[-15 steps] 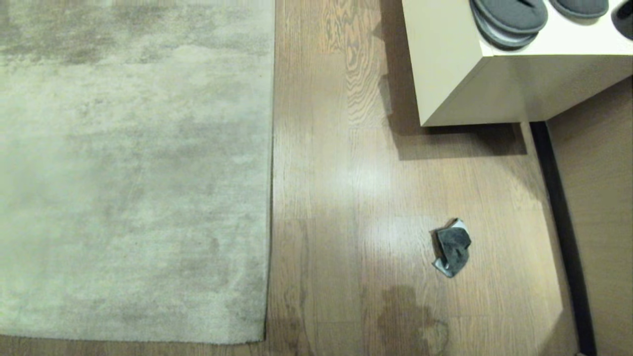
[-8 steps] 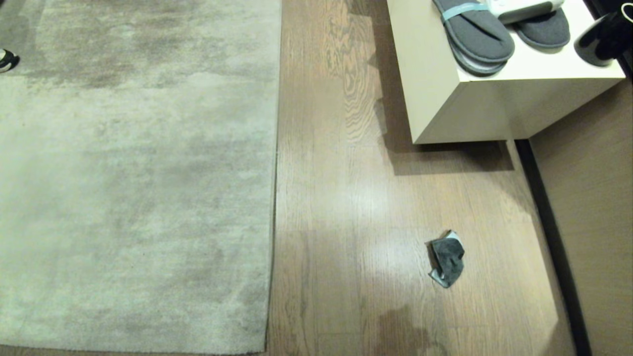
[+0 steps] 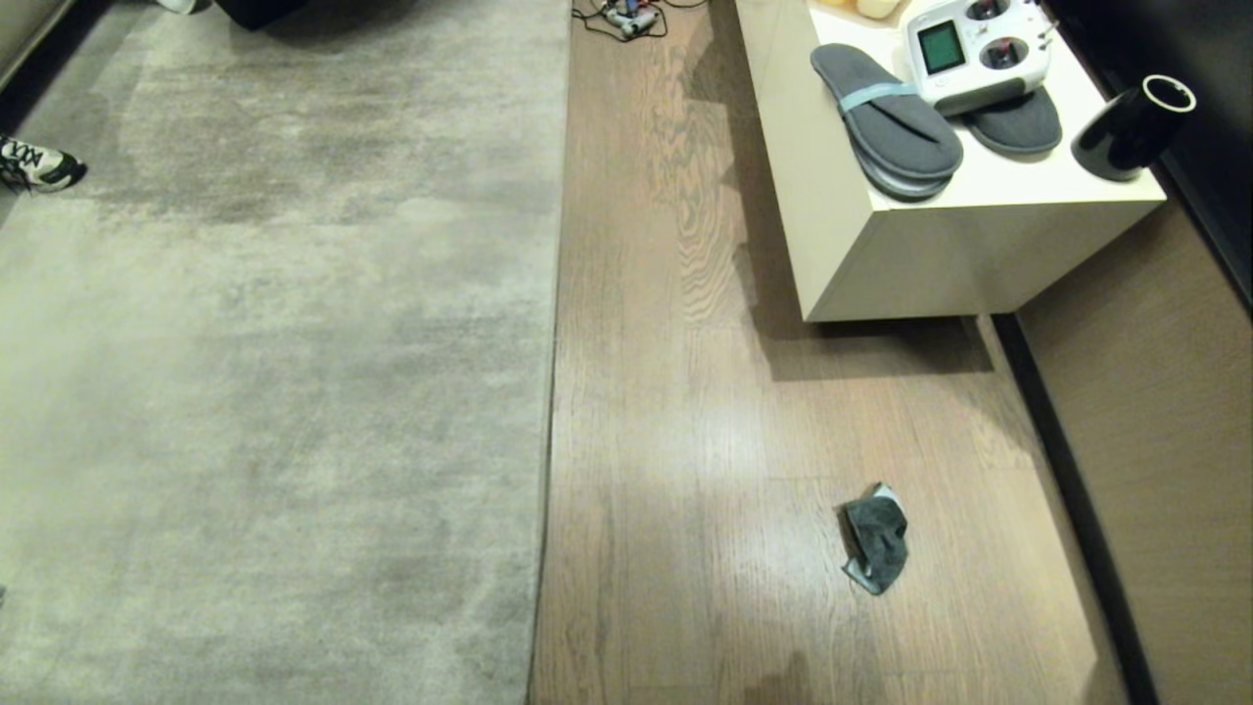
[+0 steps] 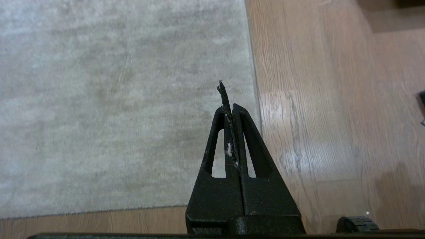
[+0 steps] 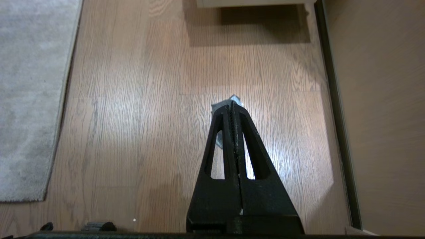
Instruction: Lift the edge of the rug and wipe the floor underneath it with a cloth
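Note:
The rug [image 3: 274, 372], large, pale grey and mottled, lies flat on the left. Its straight rug edge [image 3: 553, 392] runs away from me down the middle of the head view. To its right is the floor [image 3: 705, 441] of brown wood-grain planks. The cloth [image 3: 876, 537], small, dark grey and crumpled, lies on the floor right of the edge. Neither arm shows in the head view. My left gripper [image 4: 229, 108] is shut and empty above the rug edge [image 4: 253, 66]. My right gripper [image 5: 231, 105] is shut and empty above the floor; the cloth [image 5: 235, 99] peeks out behind its tips.
A cream low cabinet [image 3: 881, 264] stands at the far right, carrying grey slippers [image 3: 886, 122], a white remote controller [image 3: 974, 49] and a black cup [image 3: 1131, 127]. A dark strip [image 3: 1067, 470] borders the floor on the right. A shoe [image 3: 39, 166] shows at the rug's far left.
The head view has tilted up, so the whole scene has slid down and more of the far room shows. Rug, cloth and cabinet have not moved.

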Robot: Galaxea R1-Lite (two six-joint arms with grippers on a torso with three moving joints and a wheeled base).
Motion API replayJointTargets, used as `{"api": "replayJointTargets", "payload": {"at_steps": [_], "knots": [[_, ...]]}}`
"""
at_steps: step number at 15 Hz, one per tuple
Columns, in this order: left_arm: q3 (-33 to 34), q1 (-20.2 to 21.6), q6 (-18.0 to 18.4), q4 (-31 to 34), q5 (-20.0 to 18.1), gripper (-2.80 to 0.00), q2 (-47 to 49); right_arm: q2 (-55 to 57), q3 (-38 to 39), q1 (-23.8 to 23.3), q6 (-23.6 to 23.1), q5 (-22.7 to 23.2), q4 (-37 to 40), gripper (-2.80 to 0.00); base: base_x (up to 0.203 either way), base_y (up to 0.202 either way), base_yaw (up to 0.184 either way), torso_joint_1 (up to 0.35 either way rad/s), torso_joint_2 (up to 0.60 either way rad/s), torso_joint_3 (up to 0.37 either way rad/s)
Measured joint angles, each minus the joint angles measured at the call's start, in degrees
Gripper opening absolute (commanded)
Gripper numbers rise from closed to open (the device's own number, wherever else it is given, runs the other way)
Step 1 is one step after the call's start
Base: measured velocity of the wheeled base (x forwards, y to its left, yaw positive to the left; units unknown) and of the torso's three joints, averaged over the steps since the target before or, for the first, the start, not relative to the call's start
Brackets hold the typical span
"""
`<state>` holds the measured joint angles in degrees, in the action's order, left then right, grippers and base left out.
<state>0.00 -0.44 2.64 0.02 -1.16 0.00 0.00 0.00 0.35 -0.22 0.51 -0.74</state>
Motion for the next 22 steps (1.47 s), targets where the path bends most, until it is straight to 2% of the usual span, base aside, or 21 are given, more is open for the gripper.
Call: {"api": "replayJointTargets", "payload": {"at_steps": [22], "knots": [[0.0,0.0,0.5,0.0,0.3,-2.8,0.0,0.0,0.0,0.0,0.0,0.0,0.0,-2.8,0.0,0.0,0.0,0.002,0.0,0.2]]}}
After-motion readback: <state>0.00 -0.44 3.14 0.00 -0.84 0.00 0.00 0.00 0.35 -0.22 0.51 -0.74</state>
